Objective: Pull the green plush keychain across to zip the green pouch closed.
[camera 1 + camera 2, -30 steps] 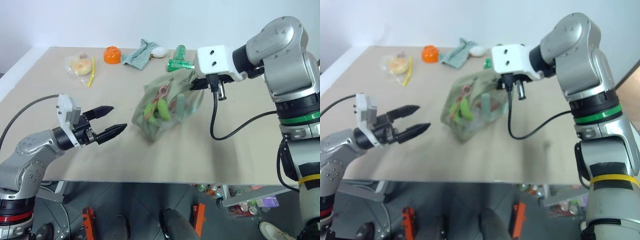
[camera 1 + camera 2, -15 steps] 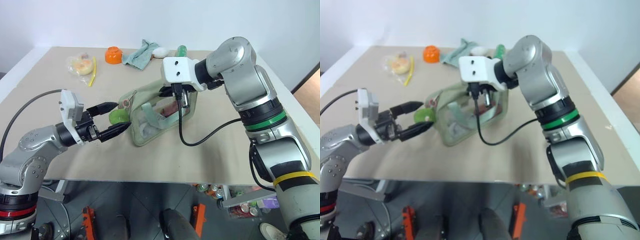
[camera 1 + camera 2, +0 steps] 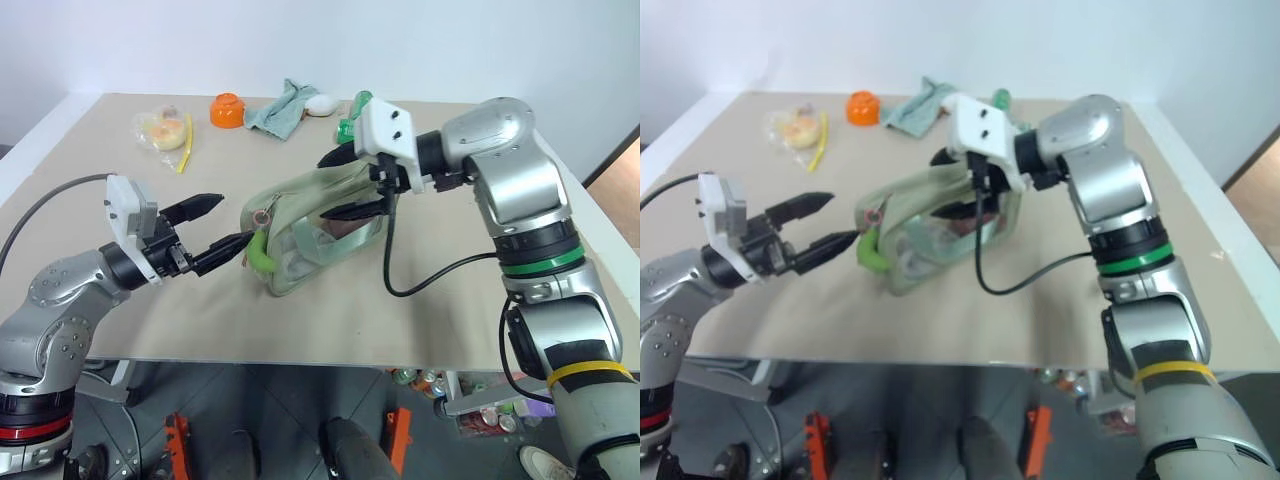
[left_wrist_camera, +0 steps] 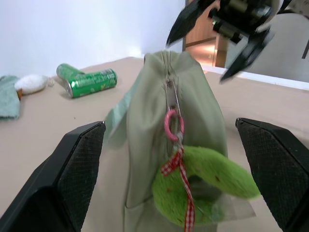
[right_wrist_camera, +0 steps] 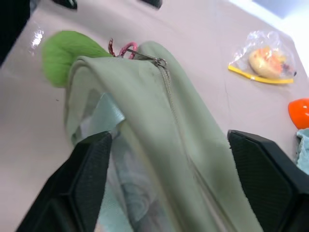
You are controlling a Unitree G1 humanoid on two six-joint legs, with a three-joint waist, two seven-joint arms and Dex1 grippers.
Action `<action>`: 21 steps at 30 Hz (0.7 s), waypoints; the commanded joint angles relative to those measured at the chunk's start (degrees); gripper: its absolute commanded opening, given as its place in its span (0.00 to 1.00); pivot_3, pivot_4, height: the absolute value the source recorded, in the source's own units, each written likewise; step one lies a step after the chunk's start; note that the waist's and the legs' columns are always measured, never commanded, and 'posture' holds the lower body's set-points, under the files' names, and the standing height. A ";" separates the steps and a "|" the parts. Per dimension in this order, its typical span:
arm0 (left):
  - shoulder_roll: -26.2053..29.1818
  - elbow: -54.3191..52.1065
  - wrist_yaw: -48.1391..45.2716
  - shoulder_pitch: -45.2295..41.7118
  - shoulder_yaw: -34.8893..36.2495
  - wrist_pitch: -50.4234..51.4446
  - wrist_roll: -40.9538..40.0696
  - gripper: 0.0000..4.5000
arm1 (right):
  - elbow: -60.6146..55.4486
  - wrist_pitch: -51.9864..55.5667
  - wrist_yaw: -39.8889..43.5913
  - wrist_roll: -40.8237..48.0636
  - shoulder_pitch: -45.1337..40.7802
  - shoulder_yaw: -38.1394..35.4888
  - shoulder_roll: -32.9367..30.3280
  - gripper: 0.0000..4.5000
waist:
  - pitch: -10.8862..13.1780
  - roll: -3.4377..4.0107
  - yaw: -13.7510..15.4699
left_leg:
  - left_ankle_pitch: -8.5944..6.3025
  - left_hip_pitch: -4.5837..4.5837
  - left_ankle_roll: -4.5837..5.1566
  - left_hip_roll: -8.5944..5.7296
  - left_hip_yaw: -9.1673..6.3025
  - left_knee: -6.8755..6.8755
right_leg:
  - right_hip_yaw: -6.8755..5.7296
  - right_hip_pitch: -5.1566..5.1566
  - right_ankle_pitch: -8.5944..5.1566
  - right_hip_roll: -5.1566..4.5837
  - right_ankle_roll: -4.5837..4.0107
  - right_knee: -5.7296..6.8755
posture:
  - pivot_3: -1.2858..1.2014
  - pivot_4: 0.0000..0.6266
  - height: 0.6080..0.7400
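Left claw (image 3: 218, 232) gapes wide, empty, just short of the green plush keychain (image 3: 261, 250), which dangles off the near end of the green pouch (image 3: 320, 225), mid desk (image 3: 120, 190). Plush looks soft, light, squashy; pinch it by the body, not the thin cord. Pouch is floppy fabric w/ clear sides, prob shifts when tugged. Right claw (image 3: 345, 182) splayed open over pouch's far top, nothing held.

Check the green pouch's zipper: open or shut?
Shut: on the green pouch, the slider and green plush keychain sit at one end, with the seam behind them joined.
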 commanded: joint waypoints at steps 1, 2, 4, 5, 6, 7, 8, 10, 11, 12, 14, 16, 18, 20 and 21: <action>0.15 -1.57 0.01 -0.20 1.27 -1.01 -0.29 1.00 | 3.93 -2.18 0.18 2.93 -0.86 -4.55 -2.35 0.88 | 0.00 0.00 0.00 | 0.00 0.00 0.00 0.00 0.00 0.00 | 0.00 0.00 -0.10 0.01 0.17 0.00 | 0.52 0.24 1.00; 0.21 -1.55 -0.12 -0.32 1.16 -0.90 -0.32 1.00 | 6.54 -3.40 0.32 3.14 -1.14 -5.09 -2.79 0.88 | 0.00 0.00 0.00 | 0.00 0.02 0.00 0.00 0.00 0.00 | 0.00 0.00 -0.10 0.01 0.17 0.00 | 0.52 0.24 1.00; 0.25 -1.39 -0.27 -0.98 1.16 -0.13 -1.20 1.00 | 12.43 -7.15 -0.36 3.17 -2.29 -5.86 -2.77 0.88 | 0.00 0.00 -0.02 | 0.00 0.05 0.01 0.01 0.00 0.03 | -0.01 0.05 -0.10 0.01 0.16 0.00 | 0.52 0.24 1.00; 0.10 -1.48 -0.04 -1.41 1.25 0.62 -2.11 1.00 | 15.49 -7.70 -0.04 4.08 -3.22 -6.65 -2.30 0.88 | 0.00 0.00 -0.10 | 0.00 0.06 0.01 0.00 0.03 0.04 | 0.02 0.05 -0.09 0.01 0.16 0.00 | 0.52 0.24 1.00; -0.02 -1.66 0.23 -1.86 1.23 1.24 -2.83 1.00 | 19.91 -9.03 0.01 4.44 -4.68 -7.31 -1.81 0.88 | 0.00 0.00 -0.21 | 0.00 0.07 0.01 0.00 0.07 0.05 | 0.04 0.05 -0.08 0.01 0.15 0.00 | 0.52 0.24 1.00; -0.06 -1.82 0.45 -2.14 1.22 1.66 -3.28 1.00 | 23.59 -10.40 0.45 4.60 -5.87 -7.64 -1.53 0.88 | 0.01 0.01 -0.35 | 0.01 0.07 0.01 0.00 0.08 0.05 | 0.05 0.04 -0.07 0.01 0.14 0.00 | 0.52 0.24 1.00; -0.16 -1.97 0.96 -2.30 1.40 2.35 -4.00 1.00 | 27.56 -12.45 0.53 4.35 -7.16 -7.85 -1.15 0.88 | 0.01 0.01 -0.45 | 0.01 0.07 0.02 0.01 0.09 0.05 | 0.05 0.04 -0.06 0.01 0.13 0.00 | 0.52 0.24 1.00; -0.06 -2.11 1.57 -2.32 1.83 3.40 -5.12 1.00 | 33.17 -16.66 0.18 3.26 -8.96 -7.71 -0.59 0.88 | 0.01 0.01 -0.66 | 0.01 0.08 0.02 0.02 0.07 0.03 | 0.04 0.04 -0.06 0.03 0.14 0.00 | 0.52 0.24 1.00; 0.15 -2.35 1.66 -2.19 1.93 3.74 -5.41 1.00 | 35.45 -18.95 0.47 2.54 -9.54 -7.29 -0.55 0.88 | 0.01 0.01 -0.74 | 0.01 0.08 0.02 0.02 0.07 -0.01 | 0.05 0.04 -0.06 0.03 0.14 0.00 | 0.52 0.24 1.00; 0.41 -2.57 1.57 -1.99 2.02 3.87 -5.53 1.00 | 37.34 -21.04 0.63 1.98 -10.06 -6.97 -0.41 0.88 | 0.01 0.01 -0.84 | 0.01 0.08 0.02 0.02 0.05 -0.02 | 0.05 0.04 -0.06 0.04 0.14 0.00 | 0.52 0.24 1.00; 0.73 -3.07 1.73 -1.63 2.25 4.11 -5.74 1.00 | 40.93 -23.81 0.34 1.10 -11.18 -6.67 0.20 0.88 | 0.01 0.01 -0.96 | 0.00 0.07 0.03 0.02 0.04 -0.06 | 0.05 0.04 -0.07 0.04 0.12 0.00 | 0.52 0.24 1.00; 0.88 -3.78 2.26 -1.23 2.53 4.26 -5.70 1.00 | 43.71 -27.02 0.87 -0.11 -11.40 -5.98 0.70 0.88 | 0.01 0.01 -1.07 | 0.00 0.06 0.04 0.01 0.04 -0.08 | 0.06 0.04 -0.05 0.03 0.09 -0.01 | 0.52 0.24 1.00; 1.03 -4.22 2.74 -0.72 2.93 4.26 -5.63 1.00 | 45.69 -29.83 1.03 -1.12 -11.22 -5.73 0.96 0.88 | 0.01 0.01 -1.15 | -0.01 0.04 0.03 -0.01 0.04 -0.09 | 0.07 0.03 0.05 0.01 -0.08 -0.01 | 0.52 0.24 1.00; 1.14 -4.40 2.95 -0.29 3.25 4.26 -5.66 1.00 | 47.06 -31.60 1.19 -1.97 -11.29 -5.54 0.99 0.88 | 0.01 0.01 -1.18 | -0.01 0.05 0.03 -0.02 0.04 -0.09 | 0.08 0.04 0.05 0.00 -0.08 -0.01 | 0.52 0.24 1.00; 1.17 -4.69 3.10 0.03 3.42 4.31 -5.72 1.00 | 47.75 -32.03 1.02 -2.04 -11.36 -5.71 1.14 0.88 | 0.01 0.01 -1.19 | 0.00 0.06 0.03 -0.02 0.03 -0.09 | 0.08 0.04 0.05 0.00 -0.09 -0.01 | 0.52 0.24 1.00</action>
